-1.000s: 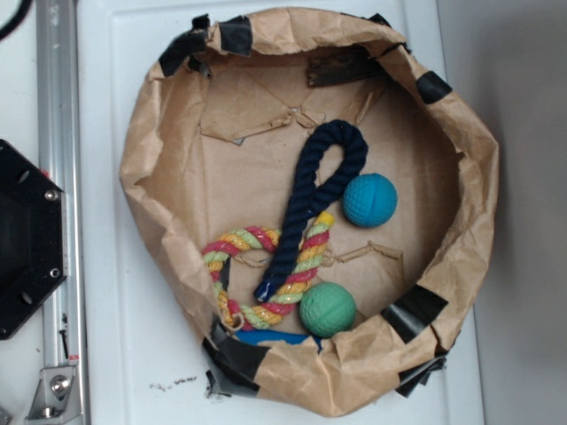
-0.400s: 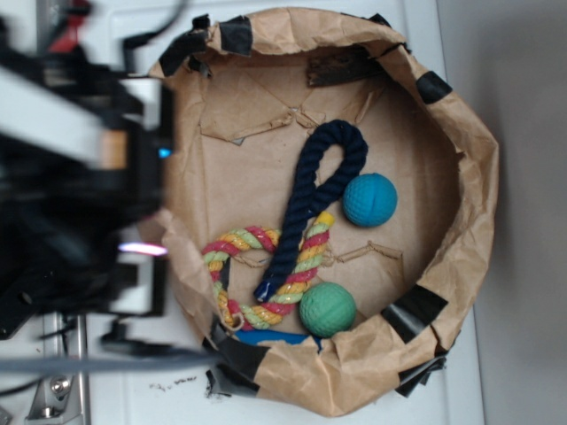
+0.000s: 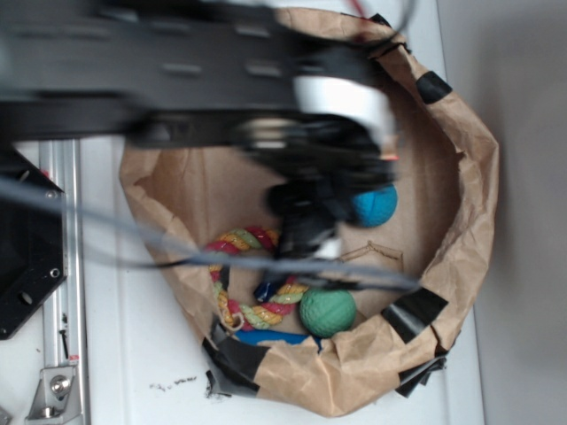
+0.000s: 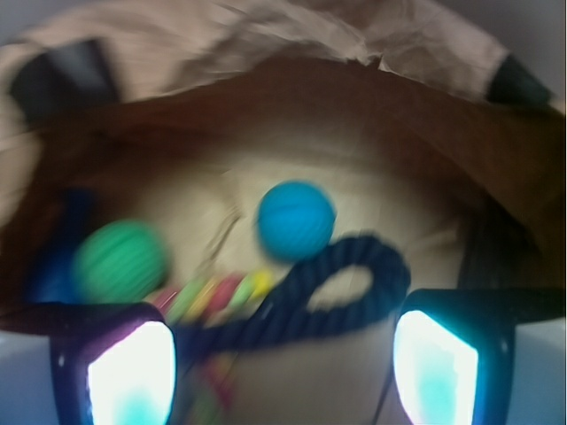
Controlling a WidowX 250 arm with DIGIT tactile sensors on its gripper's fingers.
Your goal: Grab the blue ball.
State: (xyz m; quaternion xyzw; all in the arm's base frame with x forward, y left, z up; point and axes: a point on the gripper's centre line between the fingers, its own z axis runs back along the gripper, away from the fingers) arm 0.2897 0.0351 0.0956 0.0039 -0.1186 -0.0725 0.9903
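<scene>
Approach only: the jaws stand wide apart and empty above the rope loop (image 4: 341, 288), the blue ball (image 4: 296, 220) ahead, untouched, still to be grasped.

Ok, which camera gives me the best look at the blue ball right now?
The wrist view. The blue ball shows whole there, though blurred, beyond the navy rope loop. In the exterior view the arm covers only the upper left of the blue ball, leaving most of it visible.
</scene>
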